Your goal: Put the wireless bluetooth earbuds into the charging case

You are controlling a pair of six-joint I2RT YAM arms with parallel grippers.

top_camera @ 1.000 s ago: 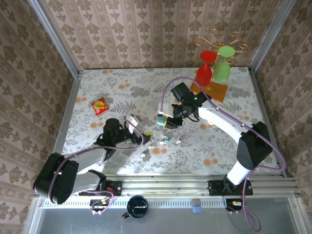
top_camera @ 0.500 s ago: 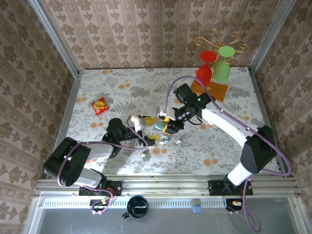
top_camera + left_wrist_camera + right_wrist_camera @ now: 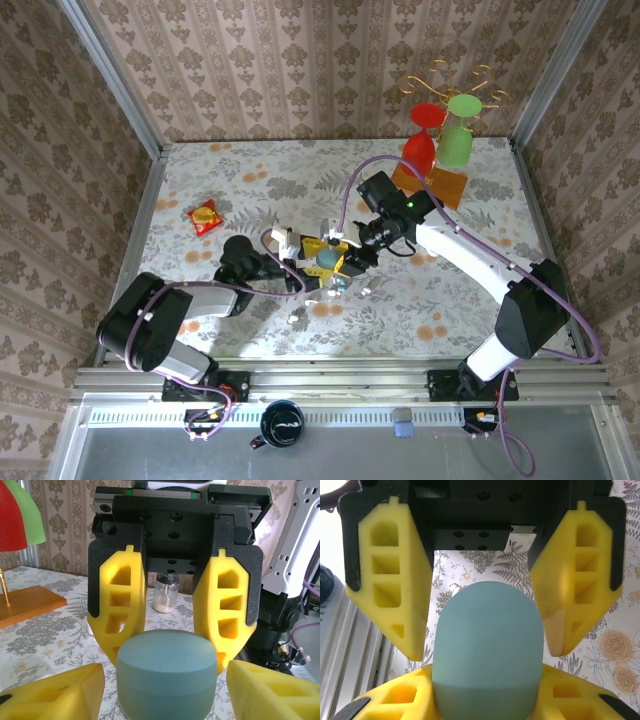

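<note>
1. The right fingers (image 3: 390, 590) hold a light-blue case (image 3: 487, 645) by its two sides, above the surface (image 3: 230, 190).
2. The left fingers (image 3: 50, 690) stand one at each side of the same case, at the end far from the right wrist. We see a thin gap at each side, so they are half wide and grip nothing.
3. The long axis of this case runs from one wrist to the other, so the two pairs of fingers face each other along it.
4. A small light-blue thing lies on the surface just below both pairs of fingers, and neither pair touches it.
5. The white specks near it we take for the earbuds (image 3: 363, 291). They are too small for us to be sure.
6. In our judgement the left arm is the nearer one to these white things. They lie downward from the fingers, not ahead of them.
</note>
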